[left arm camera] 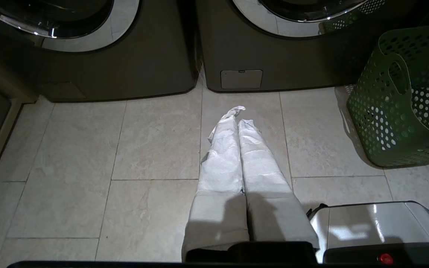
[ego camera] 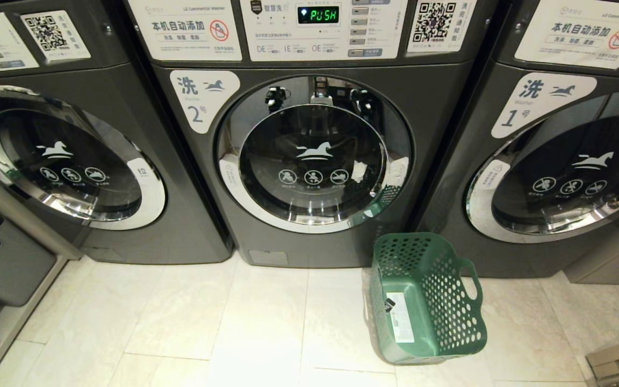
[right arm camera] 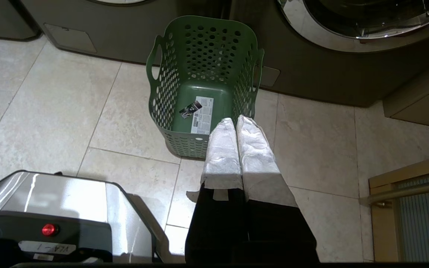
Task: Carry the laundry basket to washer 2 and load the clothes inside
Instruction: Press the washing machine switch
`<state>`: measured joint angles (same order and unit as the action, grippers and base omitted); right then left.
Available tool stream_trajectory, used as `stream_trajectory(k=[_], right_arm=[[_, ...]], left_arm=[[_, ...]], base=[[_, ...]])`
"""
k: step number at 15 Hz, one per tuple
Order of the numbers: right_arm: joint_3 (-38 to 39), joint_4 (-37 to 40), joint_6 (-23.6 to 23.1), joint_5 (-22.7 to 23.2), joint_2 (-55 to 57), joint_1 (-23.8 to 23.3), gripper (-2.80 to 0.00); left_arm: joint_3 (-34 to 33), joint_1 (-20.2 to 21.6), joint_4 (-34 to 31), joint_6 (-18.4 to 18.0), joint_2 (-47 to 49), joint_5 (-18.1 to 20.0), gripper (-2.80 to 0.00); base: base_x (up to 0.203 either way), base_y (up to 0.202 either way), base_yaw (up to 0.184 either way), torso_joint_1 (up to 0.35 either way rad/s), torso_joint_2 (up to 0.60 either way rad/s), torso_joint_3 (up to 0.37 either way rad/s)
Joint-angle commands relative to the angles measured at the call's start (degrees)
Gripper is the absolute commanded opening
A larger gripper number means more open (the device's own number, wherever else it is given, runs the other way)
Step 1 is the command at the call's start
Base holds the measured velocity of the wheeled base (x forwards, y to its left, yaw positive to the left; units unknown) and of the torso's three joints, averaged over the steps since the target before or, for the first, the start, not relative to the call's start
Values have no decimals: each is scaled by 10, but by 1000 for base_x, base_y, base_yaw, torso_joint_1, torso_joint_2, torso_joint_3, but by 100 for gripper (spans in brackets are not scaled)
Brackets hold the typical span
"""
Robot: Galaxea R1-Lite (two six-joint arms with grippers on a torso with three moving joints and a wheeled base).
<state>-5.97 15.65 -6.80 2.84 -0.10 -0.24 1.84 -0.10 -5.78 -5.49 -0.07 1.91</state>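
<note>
Dark green laundry basket (ego camera: 438, 301), dotted all over with round holes, white sticker on the base. Dark grey washer 2 (ego camera: 315, 161), chrome-rimmed black glass door printed with a white horse and three white circle icons; white label with grey numeral; green glowing letters on a black display. Pale beige tiled floor (ego camera: 207, 322) with thin grey grout lines. White-wrapped fingers (left arm camera: 251, 149) over black bodies.

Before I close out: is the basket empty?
Not quite: the basket shows only its green floor, a sticker and a small black-and-white item; no clothes inside.
</note>
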Motion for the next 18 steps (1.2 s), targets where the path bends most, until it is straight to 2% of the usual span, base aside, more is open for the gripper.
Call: stream_trajectory(k=[1,18], right_arm=[[0,1,-1,1,1,0,-280],[0,1,0,0,1,0,-280]], left_arm=[[0,0,0,-1,-1,0,-280],[0,0,0,-1,-1,0,-280]], base=[[0,0,0,276,-496,-247],[0,0,0,257,-514,-260]])
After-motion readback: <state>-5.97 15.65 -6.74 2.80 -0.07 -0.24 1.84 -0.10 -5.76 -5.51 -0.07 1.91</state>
